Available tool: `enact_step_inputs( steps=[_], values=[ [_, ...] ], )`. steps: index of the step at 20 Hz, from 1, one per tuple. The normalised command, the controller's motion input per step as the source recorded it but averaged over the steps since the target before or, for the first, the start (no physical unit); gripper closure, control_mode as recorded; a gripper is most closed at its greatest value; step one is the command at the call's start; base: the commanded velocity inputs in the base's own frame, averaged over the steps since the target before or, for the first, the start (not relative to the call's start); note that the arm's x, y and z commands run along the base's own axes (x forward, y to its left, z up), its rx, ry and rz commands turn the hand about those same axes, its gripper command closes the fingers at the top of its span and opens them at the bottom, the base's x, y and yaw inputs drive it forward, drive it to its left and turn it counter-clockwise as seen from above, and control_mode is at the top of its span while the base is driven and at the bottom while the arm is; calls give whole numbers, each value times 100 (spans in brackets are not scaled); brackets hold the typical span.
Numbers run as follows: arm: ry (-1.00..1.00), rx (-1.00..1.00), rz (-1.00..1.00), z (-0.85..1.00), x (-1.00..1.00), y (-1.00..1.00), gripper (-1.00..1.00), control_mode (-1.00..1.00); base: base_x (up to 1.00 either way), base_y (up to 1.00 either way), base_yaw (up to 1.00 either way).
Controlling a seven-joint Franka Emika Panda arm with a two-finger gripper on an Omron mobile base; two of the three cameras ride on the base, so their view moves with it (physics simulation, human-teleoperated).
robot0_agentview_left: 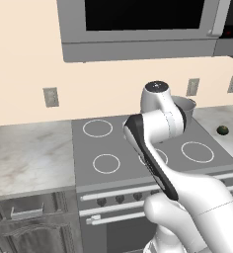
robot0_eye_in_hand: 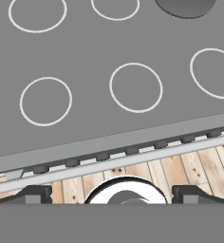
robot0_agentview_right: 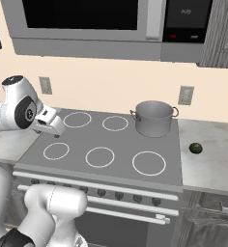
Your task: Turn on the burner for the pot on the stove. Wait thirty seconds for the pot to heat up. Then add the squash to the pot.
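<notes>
I see my claw (robot0_eye_in_hand: 112, 193) spread apart, empty, above the stove's (robot0_agentview_right: 121, 140) near edge; pot (robot0_agentview_right: 153, 118) far right, squash (robot0_agentview_right: 195, 148) on the bench (robot0_agentview_right: 210, 159).

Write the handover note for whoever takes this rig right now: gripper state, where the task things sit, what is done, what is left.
Gripper: open, holding nothing, up above the front edge of the stove, looking down on the burner rings and the knobs.
Pot: upright on the back right burner, nothing seen inside it from here.
Squash: on the counter right of the stove, apart from the pot.
Done: nothing visible yet; no knob is touched.
Left: turn the knob for the pot's burner, wait for the pot to heat, then pick up the squash and put it in the pot.
</notes>
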Motion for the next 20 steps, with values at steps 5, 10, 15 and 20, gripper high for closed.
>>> enact_step_inputs(
  steps=[5, 10, 15, 20],
  values=[
    [0, 0, 0, 0, 0, 0, -100, -100, 0, 0, 0],
    [0, 0, 0, 0, 0, 0, -100, -100, 0, 0, 0],
    [0, 0, 0, 0, 0, 0, -100, -100, 0, 0, 0],
    [0, 0, 0, 0, 0, 0, -100, -100, 0, 0, 0]
  ],
)
